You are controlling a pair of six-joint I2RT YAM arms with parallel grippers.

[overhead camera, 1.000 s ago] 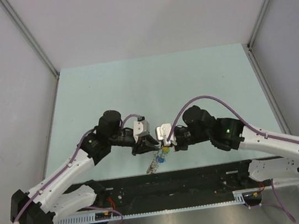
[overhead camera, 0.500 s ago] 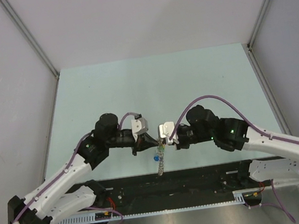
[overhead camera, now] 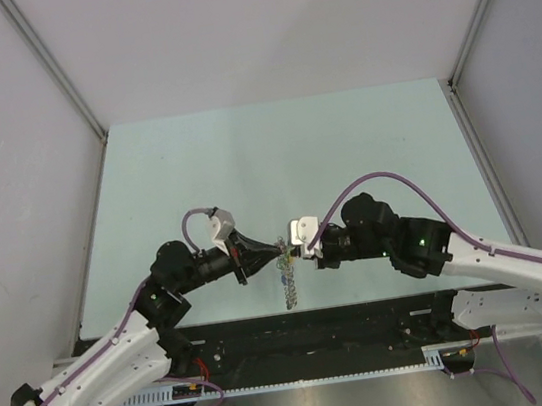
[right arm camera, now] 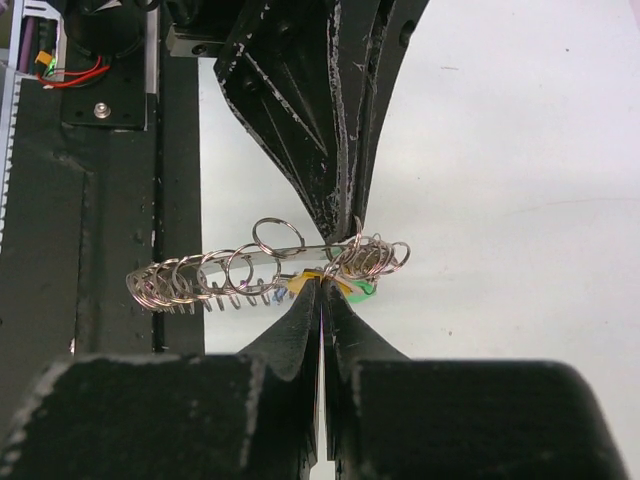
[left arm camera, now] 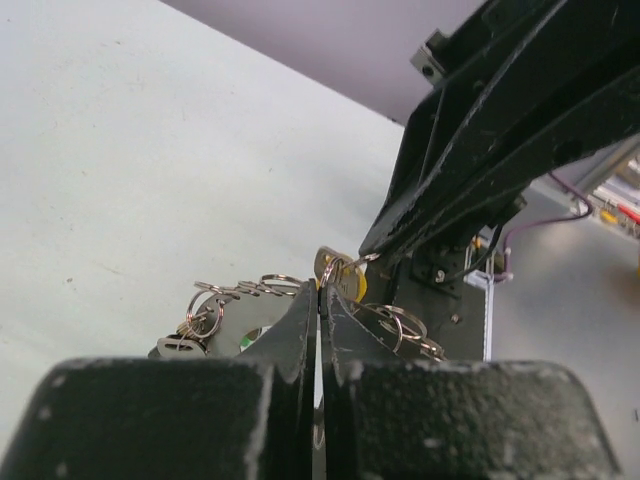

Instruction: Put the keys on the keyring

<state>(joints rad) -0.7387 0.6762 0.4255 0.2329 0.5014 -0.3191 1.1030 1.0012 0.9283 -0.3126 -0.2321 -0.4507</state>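
Observation:
The keyring (overhead camera: 286, 282), a grey chain of small metal loops, hangs down between both grippers just above the table's near edge. My left gripper (overhead camera: 271, 254) is shut, and its tips pinch a loop at the top of the ring cluster (right arm camera: 372, 255). Facing it from the right, my right gripper (overhead camera: 290, 252) is shut on the keys, with a yellow-orange head (right arm camera: 303, 283) showing beside its tips and a green head (right arm camera: 366, 290) just right of them. In the left wrist view a yellow-headed key (left arm camera: 345, 281) sits at my shut tips (left arm camera: 320, 292), with loops (left arm camera: 235, 292) to the left.
A black rail (overhead camera: 369, 323) runs along the table's near edge, directly below the hanging ring. The pale green tabletop (overhead camera: 274, 152) stretches behind the grippers, bounded by grey walls left, right and back.
The left gripper has shut, risen slightly and turned toward the right gripper. The keyring still hangs between the grippers.

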